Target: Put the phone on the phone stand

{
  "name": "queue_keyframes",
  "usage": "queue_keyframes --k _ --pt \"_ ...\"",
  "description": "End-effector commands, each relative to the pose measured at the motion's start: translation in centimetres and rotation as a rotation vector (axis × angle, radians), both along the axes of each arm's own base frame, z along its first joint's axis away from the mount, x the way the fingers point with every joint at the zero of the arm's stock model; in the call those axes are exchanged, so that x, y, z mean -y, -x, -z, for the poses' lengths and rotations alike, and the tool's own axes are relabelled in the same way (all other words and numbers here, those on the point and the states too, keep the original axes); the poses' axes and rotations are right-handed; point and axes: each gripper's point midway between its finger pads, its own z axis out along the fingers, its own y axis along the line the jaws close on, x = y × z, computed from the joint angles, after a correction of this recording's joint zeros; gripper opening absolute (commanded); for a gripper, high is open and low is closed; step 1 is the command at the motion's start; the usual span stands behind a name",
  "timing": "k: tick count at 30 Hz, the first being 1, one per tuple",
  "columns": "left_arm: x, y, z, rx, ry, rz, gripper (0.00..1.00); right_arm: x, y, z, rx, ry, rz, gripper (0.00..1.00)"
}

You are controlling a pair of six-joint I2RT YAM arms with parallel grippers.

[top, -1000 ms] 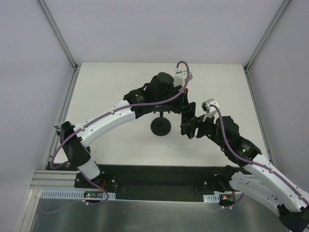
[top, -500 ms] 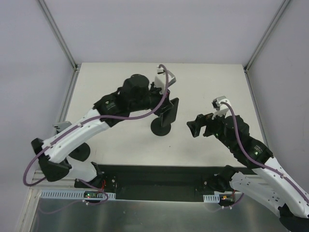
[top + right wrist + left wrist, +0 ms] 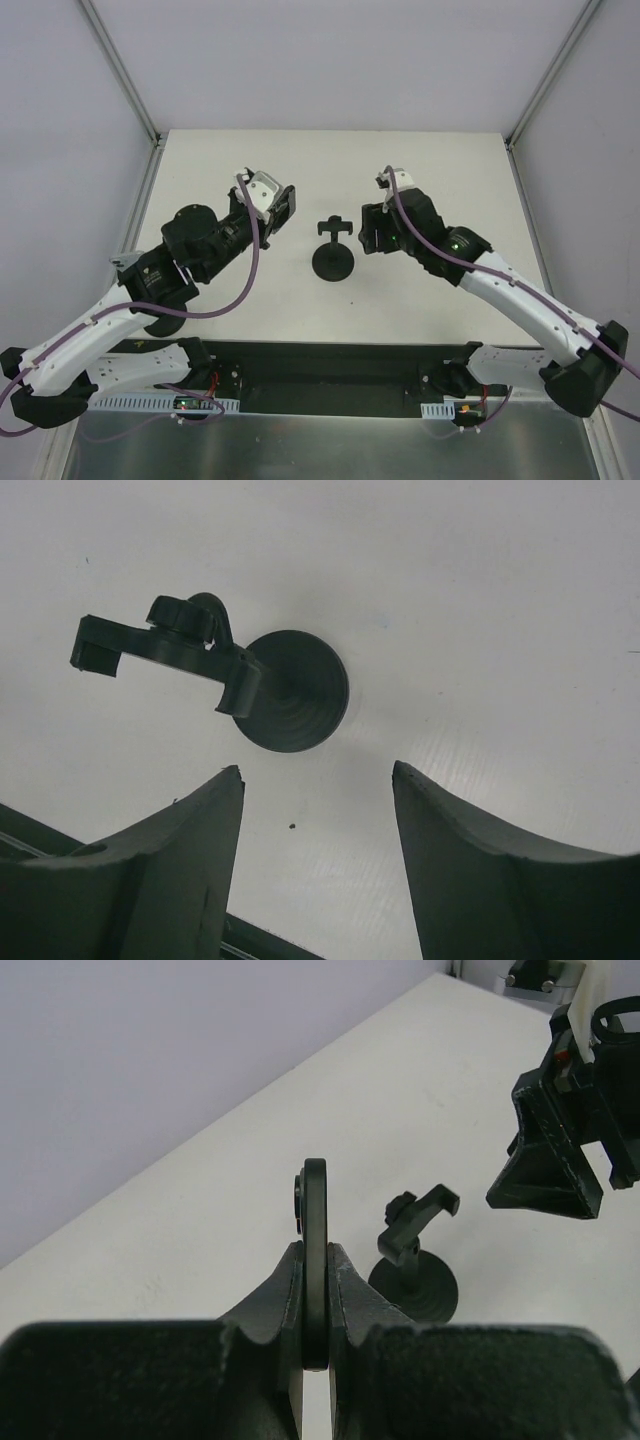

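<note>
Left of the phone stand [image 3: 332,252], above the surface [image 3: 450,170], my left jaws pinch the phone [image 3: 316,1260] upright on edge; my right jaws hang spread just right of the stand.

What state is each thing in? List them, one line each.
Phone: clamped edge-on in the left end effector, not on the stand.
Stand: upright on the table, cradle empty.
Left end effector: shut on the phone.
Right end effector: open, holding nothing, beside the stand.
</note>
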Motion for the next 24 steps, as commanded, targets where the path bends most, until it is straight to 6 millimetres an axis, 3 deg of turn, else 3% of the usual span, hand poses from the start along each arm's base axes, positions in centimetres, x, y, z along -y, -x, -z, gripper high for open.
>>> queue_keyframes --k 1,7,11,17,24 --pt "-1.2 -0.4 -2.9 0.131 0.071 -0.053 0.00 -3.2 -1.3 -1.9 0.007 -0.076 -0.019 0.62" --pt "-0.7 -0.5 -2.2 0.108 0.069 -0.045 0.00 -5.8 -1.7 -0.7 0.005 -0.032 -0.035 0.53" --pt "0.2 -0.4 -1.7 0.083 0.069 -0.010 0.00 -6.6 -2.6 -0.3 -0.001 -0.024 -0.012 0.39" --pt "0.5 -0.2 -1.5 0.065 0.078 0.002 0.00 -6.7 -3.1 0.3 -0.017 0.000 0.015 0.30" --pt "1.2 0.2 -1.2 0.044 0.074 0.040 0.00 -6.2 -3.7 0.3 0.009 0.033 0.031 0.28"
